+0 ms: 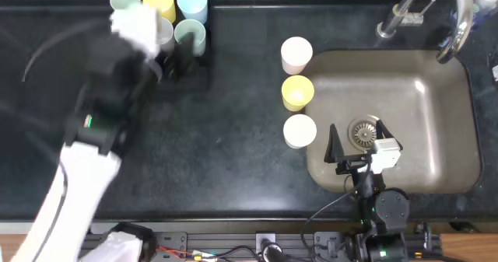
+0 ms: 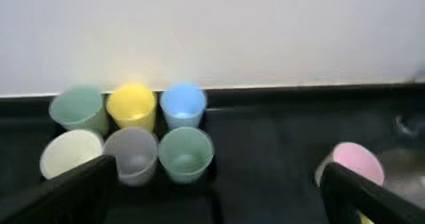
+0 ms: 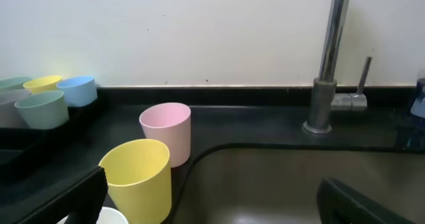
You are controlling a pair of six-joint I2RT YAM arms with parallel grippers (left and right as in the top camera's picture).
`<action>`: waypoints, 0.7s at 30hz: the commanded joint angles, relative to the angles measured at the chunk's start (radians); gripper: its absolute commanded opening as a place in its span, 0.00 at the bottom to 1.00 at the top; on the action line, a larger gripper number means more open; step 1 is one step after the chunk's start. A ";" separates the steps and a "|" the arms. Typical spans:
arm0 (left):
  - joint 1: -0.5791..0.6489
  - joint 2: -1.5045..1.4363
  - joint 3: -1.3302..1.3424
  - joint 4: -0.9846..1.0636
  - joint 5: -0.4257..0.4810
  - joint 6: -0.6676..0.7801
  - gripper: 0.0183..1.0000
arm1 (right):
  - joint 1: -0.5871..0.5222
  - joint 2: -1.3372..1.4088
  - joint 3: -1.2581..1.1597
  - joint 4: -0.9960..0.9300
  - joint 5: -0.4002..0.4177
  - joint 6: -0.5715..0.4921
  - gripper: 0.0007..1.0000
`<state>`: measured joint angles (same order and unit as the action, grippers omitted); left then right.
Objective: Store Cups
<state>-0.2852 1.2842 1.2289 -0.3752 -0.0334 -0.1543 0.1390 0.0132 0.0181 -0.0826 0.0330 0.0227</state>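
Note:
Six cups stand in a black tray (image 1: pixel 194 77) at the back left: green (image 2: pixel 78 108), yellow (image 2: pixel 131 104) and blue (image 2: pixel 182 103) behind, cream (image 2: pixel 70 152), grey (image 2: pixel 131 156) and green (image 2: pixel 186 154) in front. My left gripper (image 2: pixel 212 207) hovers open just in front of this group, with nothing between its fingers. A pink cup (image 1: pixel 296 54), a yellow cup (image 1: pixel 297 92) and a white cup (image 1: pixel 299 130) stand in a row along the sink's left rim. My right gripper (image 1: pixel 359 140) is open and empty over the sink, facing the pink cup (image 3: pixel 166 131) and the yellow cup (image 3: pixel 138 177).
The steel sink (image 1: pixel 436 91) takes up the right side, with its drain (image 1: pixel 363 131) near my right gripper. A faucet (image 3: pixel 329 64) rises at the back of the sink. Dark countertop (image 1: pixel 233 153) lies between tray and sink, and a wall runs along the back.

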 commanded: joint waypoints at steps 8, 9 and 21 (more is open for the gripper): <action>-0.180 0.541 0.637 -0.291 -0.039 -0.226 1.00 | 0.005 -0.006 -0.013 0.005 0.001 0.003 1.00; -0.194 0.578 0.669 -0.307 -0.039 -0.253 1.00 | 0.005 -0.006 -0.013 0.005 0.001 0.003 1.00; -0.271 0.881 0.864 -0.410 0.055 -0.431 1.00 | 0.005 -0.006 -0.013 0.005 0.001 0.004 1.00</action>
<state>-0.5533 2.1166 2.0365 -0.7746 -0.0044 -0.5213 0.1390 0.0132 0.0181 -0.0822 0.0334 0.0231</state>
